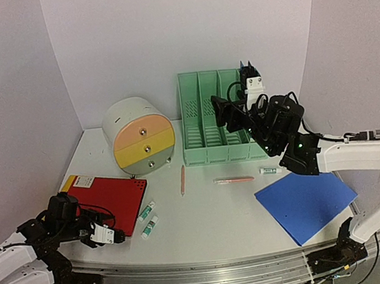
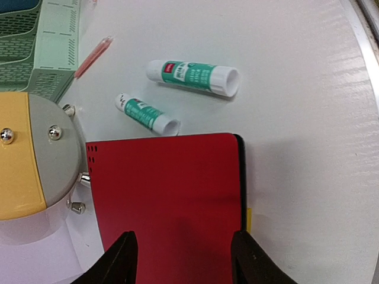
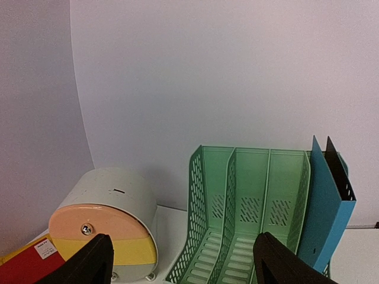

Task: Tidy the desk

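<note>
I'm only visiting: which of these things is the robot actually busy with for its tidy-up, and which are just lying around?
In hand: desk, red folder under the left gripper, green file rack facing the right gripper.
Lying about, untouched: glue sticks, pencil, pink pen, blue folder, drawer unit.

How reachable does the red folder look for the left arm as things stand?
Probably yes: the jaws of the left arm hang open right over the near end of the red folder. The glue sticks and drawer unit sit beside it, not on it.
</note>
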Motion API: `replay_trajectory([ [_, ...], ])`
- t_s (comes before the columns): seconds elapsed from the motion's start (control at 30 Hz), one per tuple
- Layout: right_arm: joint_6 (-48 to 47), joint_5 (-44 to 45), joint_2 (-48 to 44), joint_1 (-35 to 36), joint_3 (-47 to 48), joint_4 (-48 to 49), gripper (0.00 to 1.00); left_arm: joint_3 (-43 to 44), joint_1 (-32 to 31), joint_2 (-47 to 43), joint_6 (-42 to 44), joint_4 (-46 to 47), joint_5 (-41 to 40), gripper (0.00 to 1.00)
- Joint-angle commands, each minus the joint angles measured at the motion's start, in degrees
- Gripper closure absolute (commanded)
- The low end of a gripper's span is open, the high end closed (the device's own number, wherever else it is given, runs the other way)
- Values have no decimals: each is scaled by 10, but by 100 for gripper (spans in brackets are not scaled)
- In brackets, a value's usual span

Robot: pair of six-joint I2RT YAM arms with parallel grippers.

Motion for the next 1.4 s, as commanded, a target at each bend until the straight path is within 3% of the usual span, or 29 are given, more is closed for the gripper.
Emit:
replay_trajectory([
  [0.0,-15,-28,-9,5,12,23,17,-11,1,7,19,22,23,40],
  [0.13,-17,-29,-6,5,13,25,17,-24,1,34,17,66,57,30],
  [0.37,-19,-38,-13,6,6,25,17,-29,-34,139,-20,199,36,26],
  [0.6,-26,-46,-31,7,-7,26,17,-70,-86,171,-29,291,-36,32],
  [0.83,-42,-76,-37,7,-12,45,17,-101,-96,193,-8,365,-79,36],
  [1.27,-49,-113,-48,7,-22,72,17,-119,-96,228,8,410,-106,42],
  [1.37,-50,-121,-51,7,-25,78,17,-109,-97,254,-3,431,-112,52],
])
